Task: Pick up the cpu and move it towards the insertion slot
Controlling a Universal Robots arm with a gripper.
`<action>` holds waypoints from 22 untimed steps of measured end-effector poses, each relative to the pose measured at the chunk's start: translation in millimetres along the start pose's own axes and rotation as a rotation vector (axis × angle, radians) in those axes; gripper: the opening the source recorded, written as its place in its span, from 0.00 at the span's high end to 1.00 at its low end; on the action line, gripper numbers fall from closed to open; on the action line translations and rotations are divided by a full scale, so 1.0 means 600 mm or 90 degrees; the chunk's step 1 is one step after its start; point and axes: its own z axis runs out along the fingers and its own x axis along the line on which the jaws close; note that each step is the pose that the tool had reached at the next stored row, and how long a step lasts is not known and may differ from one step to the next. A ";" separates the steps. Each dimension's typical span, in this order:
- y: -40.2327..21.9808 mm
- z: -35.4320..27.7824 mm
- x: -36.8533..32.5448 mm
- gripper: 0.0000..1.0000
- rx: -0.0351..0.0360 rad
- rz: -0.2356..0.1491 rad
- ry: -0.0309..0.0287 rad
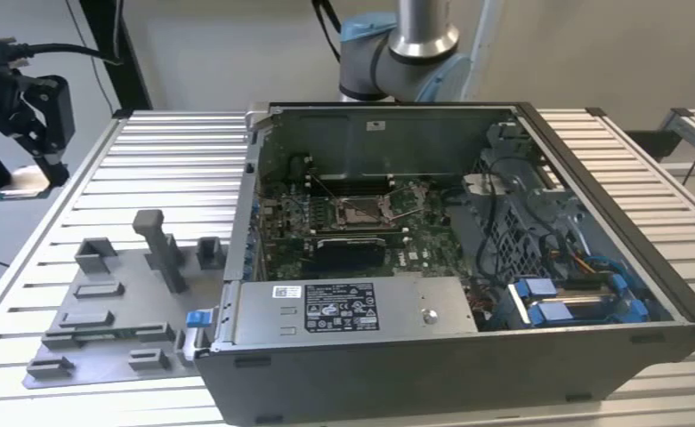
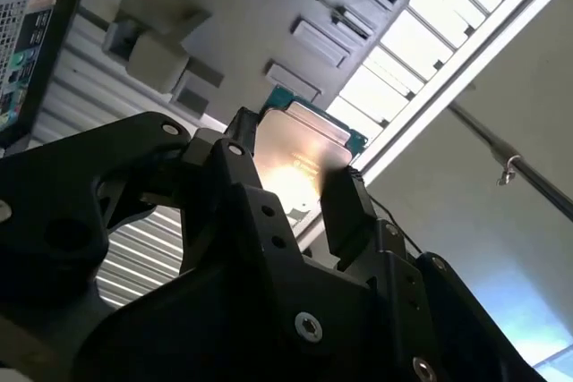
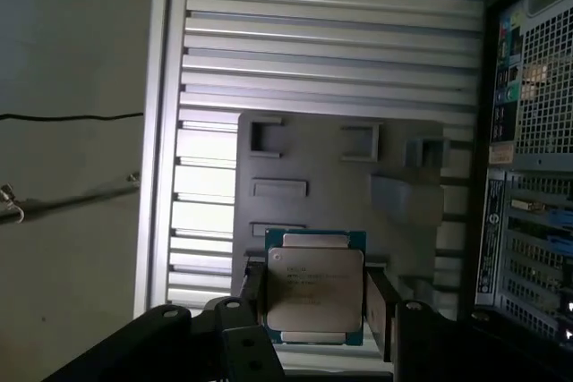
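Note:
The cpu (image 3: 315, 285), a flat square chip with a silvery top and green edge, is held between the two black fingers of my gripper (image 3: 315, 303). It also appears in the second wrist view as the cpu (image 2: 302, 160), gleaming in the gripper (image 2: 291, 187). In the exterior view the gripper (image 1: 36, 169) hangs above the table's edge at the exterior view's left, well away from the computer case. The insertion slot (image 1: 360, 211), a silver-framed socket, lies on the motherboard inside the open case.
A grey fixture plate (image 1: 104, 307) with raised blocks and a tall post (image 1: 161, 249) lies on the slatted table between the gripper and the case (image 1: 442, 365). The plate (image 3: 340, 172) lies below the held chip. Case walls, drive bays and cables surround the motherboard.

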 end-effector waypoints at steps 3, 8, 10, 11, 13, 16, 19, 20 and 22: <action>-0.001 0.000 -0.017 1.00 0.0000 0.000 0.0000; -0.002 0.000 -0.042 1.00 -0.0001 0.000 0.0000; -0.003 0.000 -0.052 1.00 0.0000 0.000 0.0000; -0.003 0.000 -0.057 1.00 0.0000 0.000 0.0000; -0.004 0.000 -0.066 1.00 0.0000 0.000 0.0000; -0.004 0.000 -0.079 1.00 0.0000 0.000 0.0001; -0.005 0.000 -0.090 1.00 0.0000 0.000 0.0000; -0.005 0.000 -0.094 1.00 0.0000 0.000 0.0000; -0.006 0.000 -0.100 1.00 0.0000 0.000 0.0000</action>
